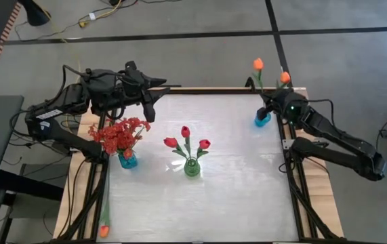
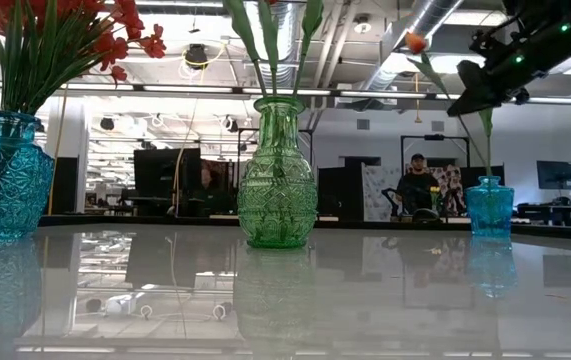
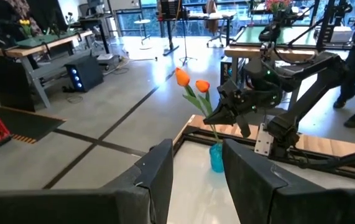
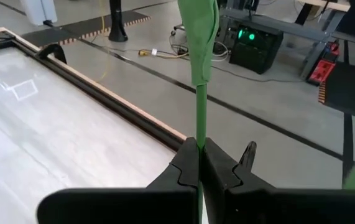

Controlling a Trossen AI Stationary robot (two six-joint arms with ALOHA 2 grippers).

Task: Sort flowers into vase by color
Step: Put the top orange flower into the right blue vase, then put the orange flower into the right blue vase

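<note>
My right gripper (image 4: 198,152) is shut on the stem of an orange tulip (image 1: 285,76), just above the small blue vase (image 1: 262,119) at the table's far right corner. A second orange tulip (image 1: 258,64) stands in that vase. My left gripper (image 3: 196,180) is open and touches nothing; it hangs over the far left of the table (image 1: 169,85), pointing toward the right arm. A red spray (image 1: 118,134) stands in a blue vase (image 1: 127,160). Red tulips (image 1: 185,141) stand in the green vase (image 1: 192,168). Another orange tulip (image 1: 104,230) lies on the table's left frame, near the front. My right gripper pinches the orange tulip's thin green stem (image 4: 197,127) between its two fingers, which lie across it. The fingers come from the table's right side, slanting down (image 2: 495,75). The stem stands about upright, and its lower part (image 2: 486,135) reaches down into the blue vase (image 2: 489,205).
The middle and near part of the white table top (image 1: 234,196) holds nothing but the two left vases. Wooden rails (image 1: 295,203) and black frame bars edge the table. People (image 2: 417,180) and desks show in the room behind it.
</note>
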